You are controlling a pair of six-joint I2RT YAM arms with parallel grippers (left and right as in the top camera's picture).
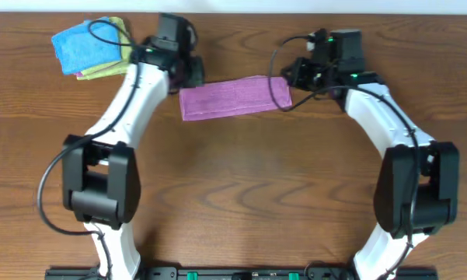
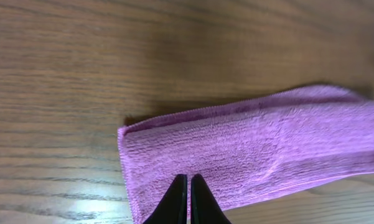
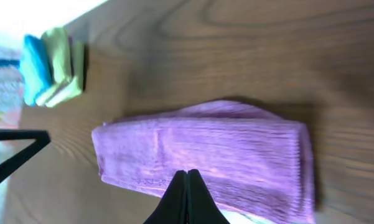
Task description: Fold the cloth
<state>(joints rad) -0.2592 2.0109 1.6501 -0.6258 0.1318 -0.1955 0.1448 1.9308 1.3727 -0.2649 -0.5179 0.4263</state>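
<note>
Table [image 1: 233, 179] is wood grain. Both arms are reached out to its far side, one at each end of the cloth [image 1: 233, 97].

Cloth lies flat at far centre as a long narrow strip, slightly skewed. It looks like at least one fold is in and a short-way fold is left. Layered edges show at its right end in the right wrist view.

Spare stack sits far left, just beside the left arm: blue cloth [image 1: 76, 45] on top, yellow-green cloth [image 1: 115, 62] under it, well apart from the strip.

Left gripper [image 2: 188, 186]: jaws closed tip to tip over the strip's left end, nothing visible between them. Right gripper [image 3: 187, 180]: same, closed over the strip near its right end, nothing held. I can't tell from these views whether the tips touch the pile.

Risks as I read them:
- If closed tips are resting on the terry, a sideways move drags it and skews or opens the fold.
- Jaws have to open before any pick, otherwise they just push the cloth.
- Pinching only the top layer peels the strip apart instead of folding it.
- Uneven grip points left and right would give a crooked fold.
- A left arm swing could clip the spare stack.
</note>
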